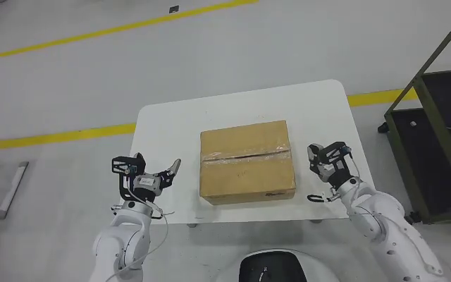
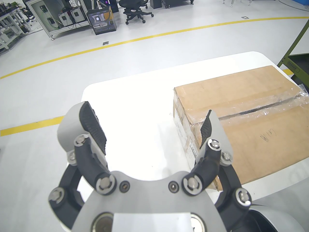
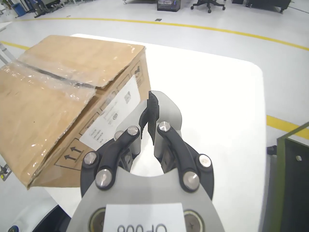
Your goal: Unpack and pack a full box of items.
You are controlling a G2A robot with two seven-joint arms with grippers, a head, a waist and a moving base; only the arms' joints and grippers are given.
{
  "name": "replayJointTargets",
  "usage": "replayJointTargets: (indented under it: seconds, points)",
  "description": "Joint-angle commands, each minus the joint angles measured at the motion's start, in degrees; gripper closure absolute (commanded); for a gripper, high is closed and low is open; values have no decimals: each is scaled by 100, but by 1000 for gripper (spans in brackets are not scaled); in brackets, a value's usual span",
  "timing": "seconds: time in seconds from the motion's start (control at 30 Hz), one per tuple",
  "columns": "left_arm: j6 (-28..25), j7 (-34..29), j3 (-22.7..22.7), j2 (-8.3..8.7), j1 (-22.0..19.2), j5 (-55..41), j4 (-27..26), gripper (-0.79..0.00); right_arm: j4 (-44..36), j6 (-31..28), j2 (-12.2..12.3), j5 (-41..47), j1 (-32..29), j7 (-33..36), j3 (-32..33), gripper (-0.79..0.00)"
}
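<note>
The closed cardboard box (image 1: 246,161) sat centred on the table (image 1: 169,127) between the left gripper (image 2: 147,119), spread wide, and the right gripper (image 3: 150,112), pinched together empty; opening it well likely meant catching a flap edge (image 3: 115,79) at the taped seam (image 2: 260,108).

Holding the white left arm (image 1: 120,243) and white right arm (image 1: 387,225) out front, elbows bent, wrists low. Splaying the silver-and-black left gripper (image 2: 147,112) wide, its ribbed black pads (image 2: 93,124) facing each other across a big gap. Pinching the matching right gripper (image 3: 151,102) closed, pads pressed together, gripping nothing. Pointing both forward, well apart.
</note>
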Motion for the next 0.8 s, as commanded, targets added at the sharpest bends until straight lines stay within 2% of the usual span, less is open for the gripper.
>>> replayJointTargets:
  seconds: [0.0,0.23,0.47,0.63,0.77]
  points:
    - [0,0,0,0,0,0,0,-785,194,-42,-23,-45,166,-54,-200,0]
    - [0,0,0,0,0,0,0,-785,612,-211,-98,-102,619,-136,-756,0]
    - [0,0,0,0,0,0,0,-785,767,-254,-136,-155,823,-202,-1021,0]
    - [-13,27,44,-5,2,-81,-12,-785,551,-86,-110,-108,687,-279,-842,0]
    - [-345,-206,338,-4,-172,-249,-169,-785,260,-51,-48,-68,459,-265,-489,0]
